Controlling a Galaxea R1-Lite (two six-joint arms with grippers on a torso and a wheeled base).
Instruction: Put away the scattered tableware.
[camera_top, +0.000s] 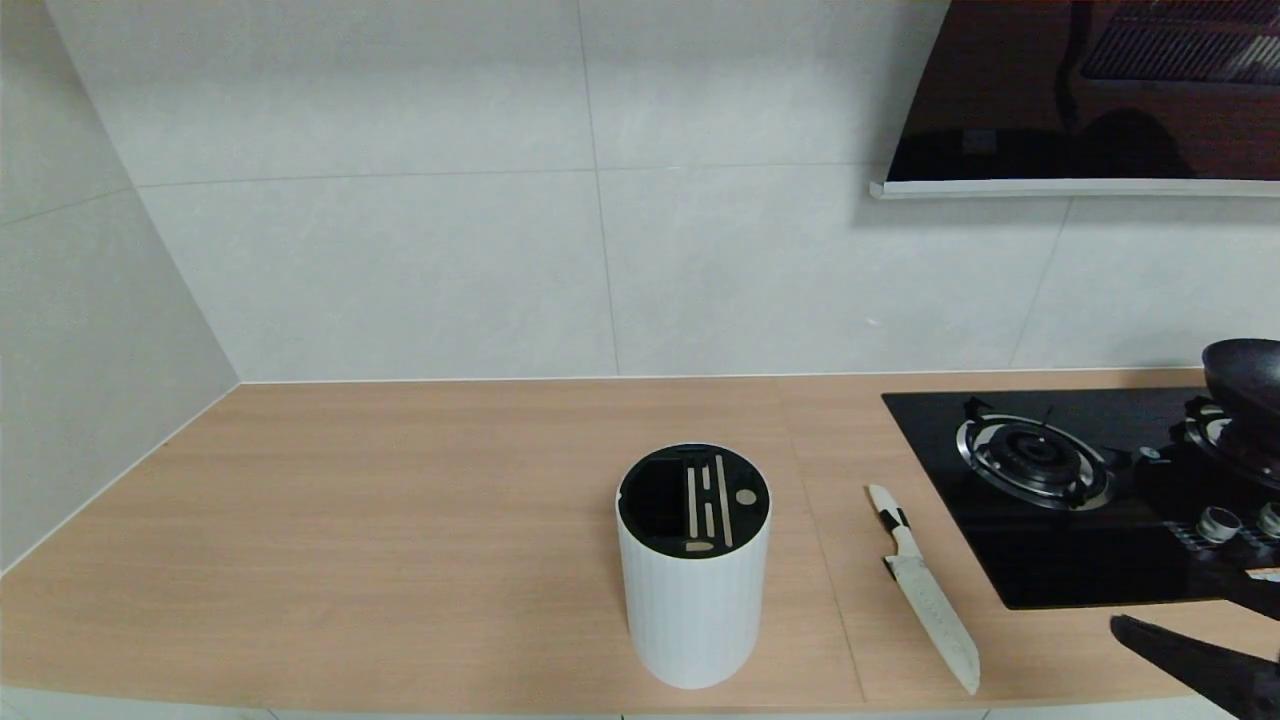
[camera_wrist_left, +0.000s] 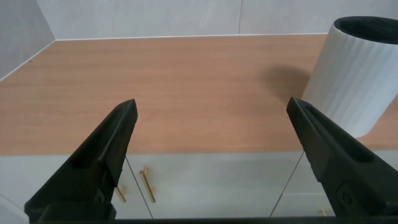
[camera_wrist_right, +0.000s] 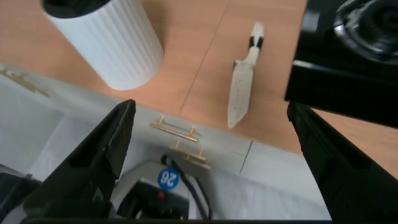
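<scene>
Countertop (camera_top: 400, 520): wood-grain surface that runs from the tiled corner on the left to the hob on the right.
Left gripper (camera_wrist_left: 210, 109): held off the counter's front edge, near the holder. Its two dark fingers are spread wide with nothing between them.
Cabinet handles (camera_wrist_left: 147, 183): slim brass pulls on the pale doors below the counter edge.
Holder (camera_top: 693, 570): white ribbed cylinder standing upright near the front edge. Its black top has one large opening, several narrow slots and a small round hole.
Knife (camera_top: 925, 590): the task's loose piece. It lies flat on the counter between holder and hob, touching neither. The white handle with a black band points toward the wall, and the pale blade tip points toward the front edge.
Hob (camera_top: 1040, 560): black glass plate with a burner (camera_top: 1033, 458) and knobs.
Pan (camera_top: 1245, 375): dark vessel on the far right burner.
Hood (camera_top: 1080, 90): dark glossy panel on the wall above.
Right gripper (camera_wrist_right: 210, 109): above the counter's front edge, near the hob's front corner. Its fingers are parted wide and hold nothing.
</scene>
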